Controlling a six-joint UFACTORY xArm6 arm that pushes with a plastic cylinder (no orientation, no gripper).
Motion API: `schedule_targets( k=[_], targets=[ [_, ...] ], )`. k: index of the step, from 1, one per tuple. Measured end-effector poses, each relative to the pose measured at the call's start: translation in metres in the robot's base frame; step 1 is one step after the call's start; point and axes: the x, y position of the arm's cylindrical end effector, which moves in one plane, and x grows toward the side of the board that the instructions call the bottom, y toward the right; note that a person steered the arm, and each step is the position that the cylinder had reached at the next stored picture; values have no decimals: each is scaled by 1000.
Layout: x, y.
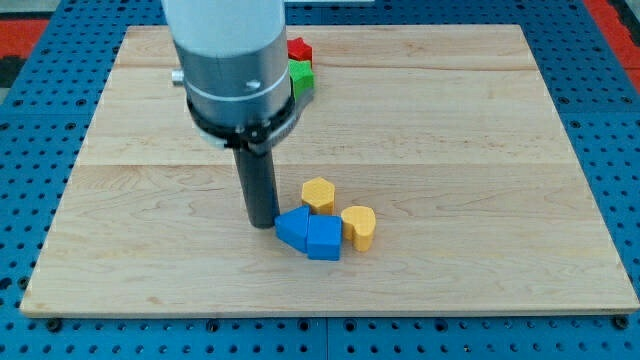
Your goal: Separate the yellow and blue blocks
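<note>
My tip (263, 223) rests on the wooden board just left of the blue cluster, touching or nearly touching it. Two blue blocks sit side by side: a blue wedge-like block (292, 227) and a blue cube-like block (324, 238). A yellow hexagonal block (318, 194) stands just above them, touching the blue ones. A yellow heart-shaped block (359, 226) sits right of the blue cube, touching it.
A red star-shaped block (299, 50) and a green block (302, 78) sit near the view's top, partly hidden behind the arm's grey body (232, 60). The wooden board (480, 150) lies on a blue pegboard surface.
</note>
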Motion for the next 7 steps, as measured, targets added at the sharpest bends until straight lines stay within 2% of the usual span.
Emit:
schedule_targets(
  k=[2, 3, 4, 7],
  targets=[
    [51, 10],
    [57, 78],
    [58, 106],
    [-19, 109]
  ],
)
